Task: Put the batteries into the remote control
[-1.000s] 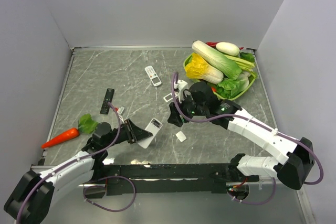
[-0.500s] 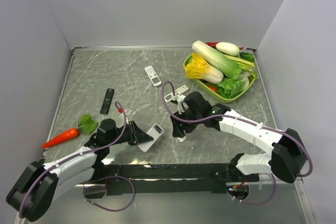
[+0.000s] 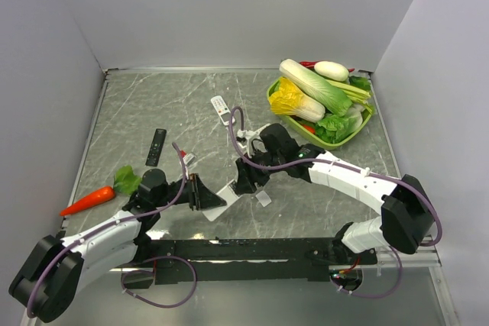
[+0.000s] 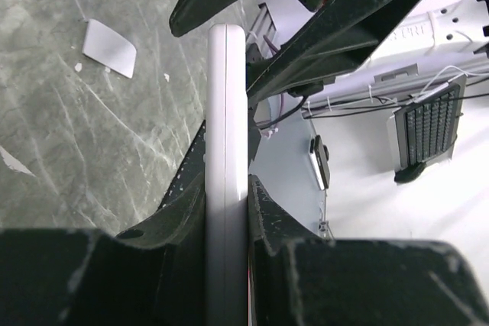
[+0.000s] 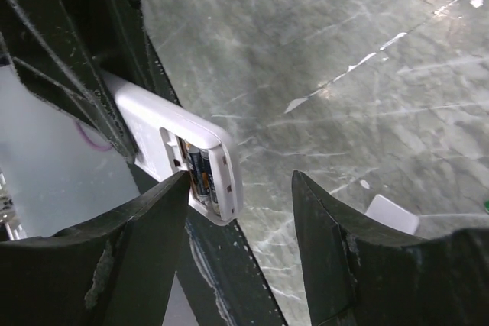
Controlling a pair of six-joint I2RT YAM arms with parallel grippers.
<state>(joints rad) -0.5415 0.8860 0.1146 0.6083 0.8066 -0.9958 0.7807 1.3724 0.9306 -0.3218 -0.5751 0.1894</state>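
A robot lab cell: blank grey walls (image 3: 229, 13) box in a marbled table (image 3: 153, 104), left arm (image 3: 99, 238) and right arm (image 3: 351, 177) bolted at its near edge.

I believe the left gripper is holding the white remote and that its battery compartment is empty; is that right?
Not quite. The left gripper is holding the white remote, but its battery compartment is not empty: the right wrist view shows batteries seated inside it.
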